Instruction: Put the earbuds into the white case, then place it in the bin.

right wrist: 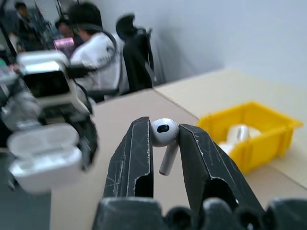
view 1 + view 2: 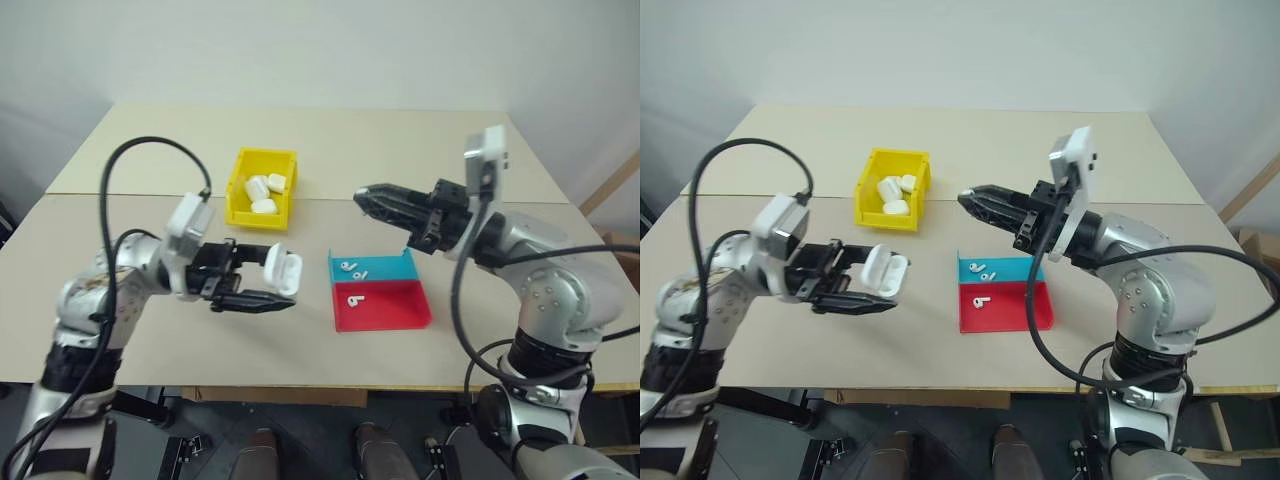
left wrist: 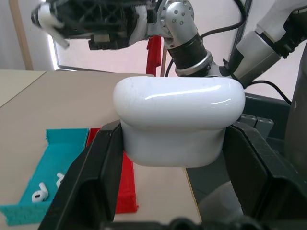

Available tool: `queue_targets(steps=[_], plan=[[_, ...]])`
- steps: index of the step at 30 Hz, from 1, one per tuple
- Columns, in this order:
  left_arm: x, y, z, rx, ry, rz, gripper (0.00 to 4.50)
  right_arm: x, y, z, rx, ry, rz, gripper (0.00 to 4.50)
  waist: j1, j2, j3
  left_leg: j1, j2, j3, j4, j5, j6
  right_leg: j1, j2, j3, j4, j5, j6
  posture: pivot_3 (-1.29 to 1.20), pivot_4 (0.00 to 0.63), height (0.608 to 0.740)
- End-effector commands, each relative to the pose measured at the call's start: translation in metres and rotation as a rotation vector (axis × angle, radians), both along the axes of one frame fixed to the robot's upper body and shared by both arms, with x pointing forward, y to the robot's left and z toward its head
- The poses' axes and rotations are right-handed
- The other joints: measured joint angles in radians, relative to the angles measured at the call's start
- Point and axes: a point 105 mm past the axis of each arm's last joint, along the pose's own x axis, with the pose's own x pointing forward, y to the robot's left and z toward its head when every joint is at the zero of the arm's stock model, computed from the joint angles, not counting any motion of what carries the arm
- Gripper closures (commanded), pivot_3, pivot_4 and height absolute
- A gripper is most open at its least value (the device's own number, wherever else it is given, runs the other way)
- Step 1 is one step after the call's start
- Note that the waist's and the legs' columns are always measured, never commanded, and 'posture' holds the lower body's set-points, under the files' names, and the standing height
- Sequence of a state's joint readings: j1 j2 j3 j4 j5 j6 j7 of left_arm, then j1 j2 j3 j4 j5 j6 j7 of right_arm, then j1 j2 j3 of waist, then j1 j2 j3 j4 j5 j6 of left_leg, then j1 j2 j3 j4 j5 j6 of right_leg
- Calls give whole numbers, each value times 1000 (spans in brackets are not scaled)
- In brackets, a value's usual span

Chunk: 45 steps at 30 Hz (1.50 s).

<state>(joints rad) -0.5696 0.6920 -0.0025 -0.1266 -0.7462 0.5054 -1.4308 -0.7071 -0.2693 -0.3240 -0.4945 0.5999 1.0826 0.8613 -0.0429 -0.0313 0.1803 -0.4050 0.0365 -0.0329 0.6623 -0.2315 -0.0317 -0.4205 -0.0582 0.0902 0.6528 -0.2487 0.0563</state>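
Surface: we see a beige table (image 2: 150, 330) before a white wall.
Left gripper (image 2: 268, 288): clamped round the white case (image 2: 283, 271), beside the tray (image 2: 390, 305).
Right gripper (image 1: 165, 139): pinching an earbud (image 1: 164, 136), above the tray.

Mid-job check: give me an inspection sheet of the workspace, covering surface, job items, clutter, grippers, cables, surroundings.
Surface: beige table, two tops butted together.
Job's things: open white case in left gripper; one earbud in right gripper; yellow bin holds white cases.
Clutter: blue-and-red tray with loose earbuds.
Grippers: left jaws shut on the case, right jaws shut on the earbud, both raised above the table.
Cables: black cable loops over left arm; another along right arm.
Surroundings: white wall; seated people behind.
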Motion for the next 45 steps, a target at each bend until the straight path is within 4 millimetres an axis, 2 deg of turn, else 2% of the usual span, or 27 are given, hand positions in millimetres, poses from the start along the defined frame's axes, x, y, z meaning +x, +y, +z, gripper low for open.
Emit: queue_targets(steps=[1,5,9,16,23,32,40,45], plan=[[8,-4,6,4,-25,-1,1715,-21,10,12,28,-68,27,3860,-1,0,0,0,0,0,0,0,0,0,0,0,0,0,0,0,150,740],[15,-10,11,-4,-37,-11,1715,-29,28,5,8,-81,52,3860,-5,0,0,1,0,0,0,0,0,0,1,0,1,0,0,0,150,740],[16,-14,14,-15,-42,-31,1715,-27,41,0,-9,-103,45,3860,-6,0,0,1,0,0,0,0,0,0,0,1,1,0,0,0,150,740],[17,-14,17,-18,-47,-41,1715,-28,52,-8,-27,-111,65,3860,-3,0,0,0,0,0,0,0,0,0,0,0,0,0,0,0,150,740],[15,-13,22,-51,-51,-52,1715,-24,51,-20,-53,-96,49,3860,-3,0,0,0,0,0,0,0,0,0,0,0,0,0,0,0,150,740],[14,-10,24,-59,-51,-59,1715,-18,48,-24,-57,-91,20,3860,-3,0,0,0,0,0,0,0,0,0,0,0,-1,0,0,0,150,740],[15,-9,25,-69,-55,-53,1715,-20,46,-31,-81,-89,37,3860,-2,0,0,0,0,0,0,0,0,0,0,0,-1,0,0,0,150,740],[16,-8,25,-72,-57,-49,1715,-21,45,-32,-87,-96,42,2131,-2,0,0,0,0,0,0,0,0,0,0,0,-1,0,0,0,150,740]])
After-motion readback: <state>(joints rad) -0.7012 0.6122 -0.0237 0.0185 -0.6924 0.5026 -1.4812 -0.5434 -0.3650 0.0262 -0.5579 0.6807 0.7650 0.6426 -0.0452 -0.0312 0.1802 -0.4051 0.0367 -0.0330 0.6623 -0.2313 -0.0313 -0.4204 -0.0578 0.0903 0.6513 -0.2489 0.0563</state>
